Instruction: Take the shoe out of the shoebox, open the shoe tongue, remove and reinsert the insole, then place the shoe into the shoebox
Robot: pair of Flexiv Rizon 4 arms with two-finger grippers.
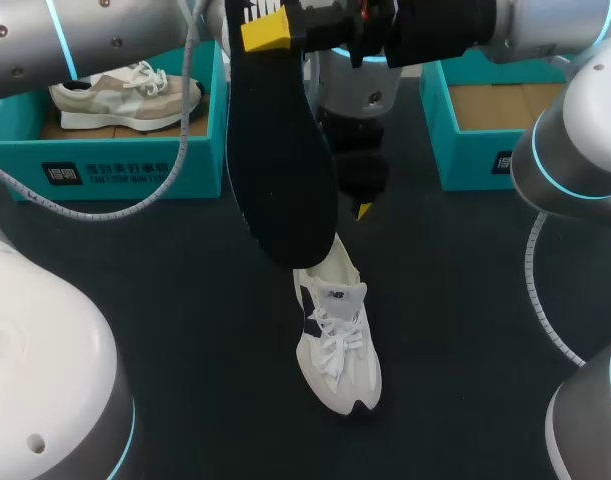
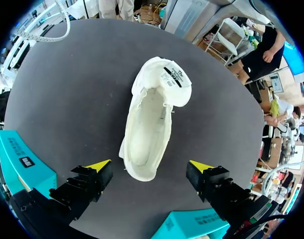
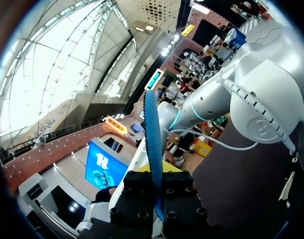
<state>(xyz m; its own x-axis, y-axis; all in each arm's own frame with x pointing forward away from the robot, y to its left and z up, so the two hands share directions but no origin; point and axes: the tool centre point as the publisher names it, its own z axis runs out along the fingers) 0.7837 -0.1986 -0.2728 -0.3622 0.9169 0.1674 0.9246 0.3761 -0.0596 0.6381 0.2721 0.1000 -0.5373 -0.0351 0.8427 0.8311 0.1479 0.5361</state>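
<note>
The white lace-up sneaker (image 1: 337,350) lies on the dark table (image 1: 185,300), tongue folded back and cavity bare. The left gripper (image 2: 151,167) hovers over it, fingers wide and empty (probably ready to steady it). The right gripper (image 3: 155,186) pinches the black foam insole (image 1: 280,170), which hangs above the shoe for reinsertion. A teal cardboard shoebox (image 1: 475,160) waits behind.

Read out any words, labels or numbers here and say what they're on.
Too small to read: logo and print lines on the left shoebox front.
Unreadable, partly hidden: mark on the right shoebox front.
Too small to read: tongue label on the shoe.
No print visible on the insole.
</note>
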